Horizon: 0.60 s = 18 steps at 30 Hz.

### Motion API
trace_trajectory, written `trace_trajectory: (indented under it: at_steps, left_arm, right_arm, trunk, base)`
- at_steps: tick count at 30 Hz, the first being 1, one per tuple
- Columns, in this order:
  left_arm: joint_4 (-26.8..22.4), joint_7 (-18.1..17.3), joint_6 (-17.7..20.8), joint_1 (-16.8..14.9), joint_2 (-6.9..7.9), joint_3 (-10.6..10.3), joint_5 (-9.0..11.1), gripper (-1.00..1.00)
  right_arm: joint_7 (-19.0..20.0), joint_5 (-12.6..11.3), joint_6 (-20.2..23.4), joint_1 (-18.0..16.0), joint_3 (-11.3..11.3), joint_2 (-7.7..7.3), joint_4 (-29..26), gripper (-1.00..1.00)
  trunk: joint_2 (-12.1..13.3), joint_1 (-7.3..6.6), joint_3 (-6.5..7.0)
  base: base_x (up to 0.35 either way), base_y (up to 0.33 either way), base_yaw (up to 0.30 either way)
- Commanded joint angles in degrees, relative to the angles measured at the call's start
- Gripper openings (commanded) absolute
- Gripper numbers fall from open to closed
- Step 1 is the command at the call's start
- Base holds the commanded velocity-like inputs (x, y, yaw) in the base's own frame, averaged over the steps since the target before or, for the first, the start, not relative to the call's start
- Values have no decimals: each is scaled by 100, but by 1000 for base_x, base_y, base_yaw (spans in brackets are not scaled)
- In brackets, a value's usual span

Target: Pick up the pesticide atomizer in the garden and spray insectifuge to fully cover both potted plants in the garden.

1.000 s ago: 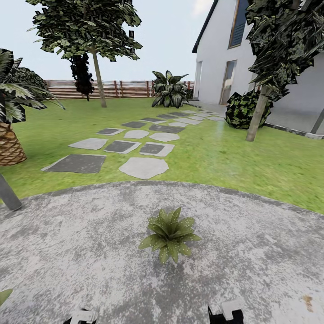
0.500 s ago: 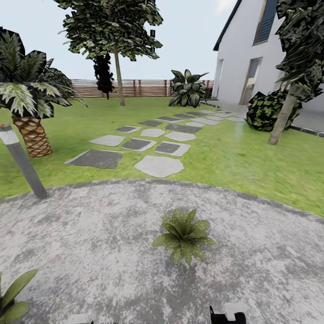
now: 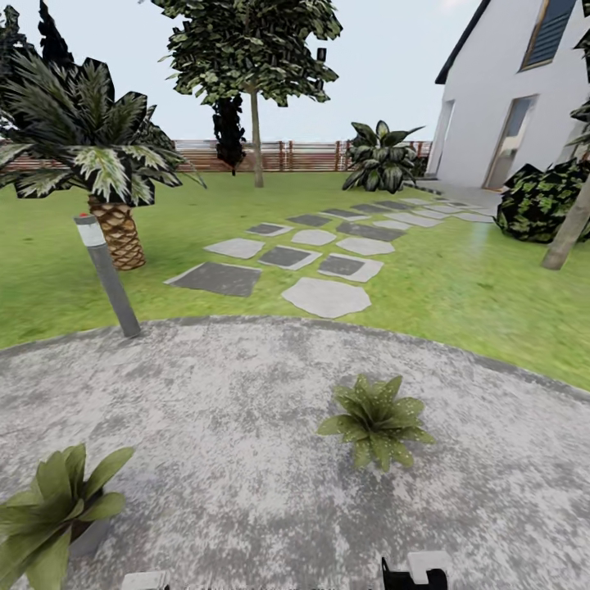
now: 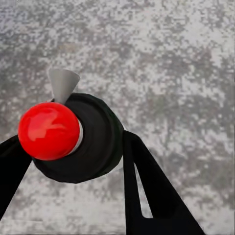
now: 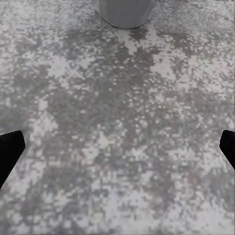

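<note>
In the head view the near-left potted plant [image 3: 53, 512] is cut off by the frame edge, with part of its grey pot peeking out under the broad leaves. The other potted plant [image 3: 377, 419] sits whole on the round paved area [image 3: 246, 410], right of centre, its pot hidden beneath the rosette; white specks of insectifuge [image 3: 385, 442] dot its leaves. At the near edge, 2 bits of the robot's arms poke into the head view, too cropped to read.

The left wrist view gives what the head view cannot: the pesticide atomizer [image 4: 78, 137], dark-bodied with a red top and a grey nozzle, pinched between the 2 black fingers [image 4: 147, 191] of the left gripper [image 4: 73, 161], held over the mottled paving.

In the right wrist view the right gripper [image 5: 117, 147] has its fingers [image 5: 10, 147] spread wide, only the tips showing at either edge, nothing between them. Beyond them stands the base of a grey pot [image 5: 125, 12], its upper part cut off.

A grey lamp post [image 3: 106, 274] stands at the far-left rim of the paving, a palm [image 3: 98, 172] behind it, stepping stones [image 3: 311, 262] running toward the fence [image 3: 303, 156].
</note>
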Motion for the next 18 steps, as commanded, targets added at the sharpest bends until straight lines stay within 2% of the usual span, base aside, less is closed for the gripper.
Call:
trace_trajectory:
  at_steps: [1,5,18]
  left_arm:
    - [6,-54,-8,-4,0,30,29,-100]
    - [6,-54,-9,-4,0,30,26,-100]
    - [6,-58,-11,-4,-9,30,25,-100]
  right_arm:
    - [-25,-38,-14,-2,51,-2,0,100]
    - [-25,-38,-14,-2,51,-2,1,100]
    - [-25,-38,-14,-2,51,-2,5,100]
  trunk:
    - [-2,-2,-11]
    - [-2,-2,-33]
    - [-2,-2,-105]
  base:
    - [-29,295,239]
    - [-8,150,238]
    - [0,7,238]
